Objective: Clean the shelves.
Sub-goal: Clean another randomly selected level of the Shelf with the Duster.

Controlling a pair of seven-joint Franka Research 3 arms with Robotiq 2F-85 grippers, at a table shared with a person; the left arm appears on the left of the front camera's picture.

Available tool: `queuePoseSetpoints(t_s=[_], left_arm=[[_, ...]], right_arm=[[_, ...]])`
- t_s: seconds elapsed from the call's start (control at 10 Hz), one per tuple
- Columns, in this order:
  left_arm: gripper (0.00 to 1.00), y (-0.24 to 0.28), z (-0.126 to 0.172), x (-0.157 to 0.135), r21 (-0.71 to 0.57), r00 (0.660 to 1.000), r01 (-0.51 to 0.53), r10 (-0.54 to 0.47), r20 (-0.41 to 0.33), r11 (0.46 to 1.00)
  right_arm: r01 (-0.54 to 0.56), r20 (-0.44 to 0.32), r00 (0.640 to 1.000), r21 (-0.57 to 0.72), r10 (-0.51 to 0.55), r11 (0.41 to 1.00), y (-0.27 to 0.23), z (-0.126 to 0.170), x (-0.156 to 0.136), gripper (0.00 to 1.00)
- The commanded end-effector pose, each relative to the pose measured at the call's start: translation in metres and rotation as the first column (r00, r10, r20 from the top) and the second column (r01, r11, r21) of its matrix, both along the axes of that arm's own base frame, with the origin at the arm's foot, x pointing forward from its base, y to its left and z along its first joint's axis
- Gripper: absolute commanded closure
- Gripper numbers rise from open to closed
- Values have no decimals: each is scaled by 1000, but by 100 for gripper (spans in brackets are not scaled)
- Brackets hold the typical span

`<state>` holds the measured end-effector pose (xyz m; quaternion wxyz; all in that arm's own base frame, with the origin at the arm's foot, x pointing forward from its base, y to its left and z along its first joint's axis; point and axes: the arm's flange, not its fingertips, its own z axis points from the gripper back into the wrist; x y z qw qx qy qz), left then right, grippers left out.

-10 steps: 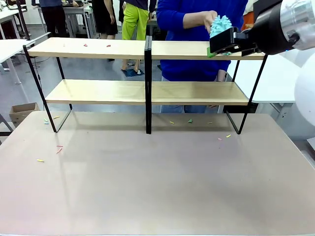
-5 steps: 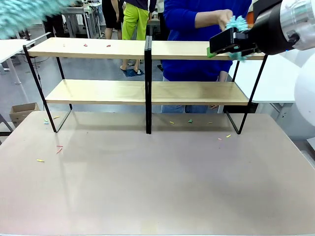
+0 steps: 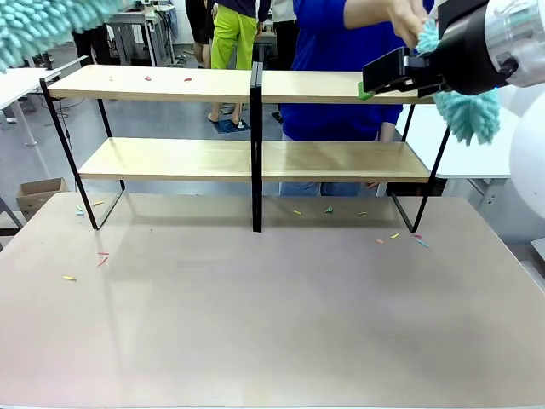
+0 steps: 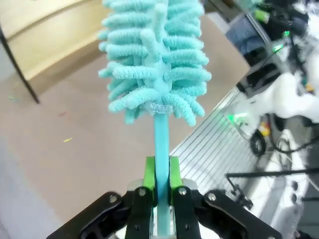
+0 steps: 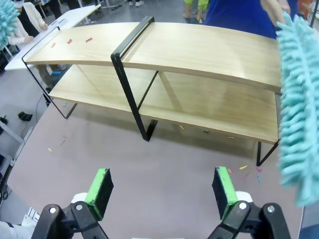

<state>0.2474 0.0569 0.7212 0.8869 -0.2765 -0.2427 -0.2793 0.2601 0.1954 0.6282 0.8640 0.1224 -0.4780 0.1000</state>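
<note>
Left fingers (image 4: 149, 172) clamp the handle of a teal duster (image 4: 154, 64). Right fingers (image 5: 99, 191) spread wide before the shelves (image 5: 199, 50) (scraps (image 5: 70, 41) on upper left board).

Table (image 3: 272, 324) open before shelves (image 3: 170, 83), central post (image 3: 256, 153) splits tiers — person's duster (image 3: 467, 111) right

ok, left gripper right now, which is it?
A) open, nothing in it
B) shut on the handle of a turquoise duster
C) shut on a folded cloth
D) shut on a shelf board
B: in the left wrist view the left gripper has its green pads pressed on either side of the thin handle of the turquoise duster, whose fluffy head stands out beyond the fingers.
</note>
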Motion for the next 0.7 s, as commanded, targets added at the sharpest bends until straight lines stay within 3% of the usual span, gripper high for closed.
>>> queuePoseSetpoints(t_s=[0.0,0.3,0.4,0.5,0.6], left_arm=[[87,-74,9,26,103,978,-192,199,-65,976],[87,-158,12,84,204,939,-274,307,-155,940],[87,-184,7,102,217,929,-292,330,-166,931],[87,-205,1,123,214,902,-376,409,-138,901],[87,-214,-8,136,235,898,-356,400,-182,905]], right_arm=[[-1,0,1000,4,1,1000,0,1,0,0],[-1,0,1000,4,1,1000,0,1,0,0],[-1,0,1000,4,1,1000,0,1,0,0],[-1,0,1000,4,1,1000,0,1,0,0],[-1,0,1000,4,1,1000,0,1,0,0]])
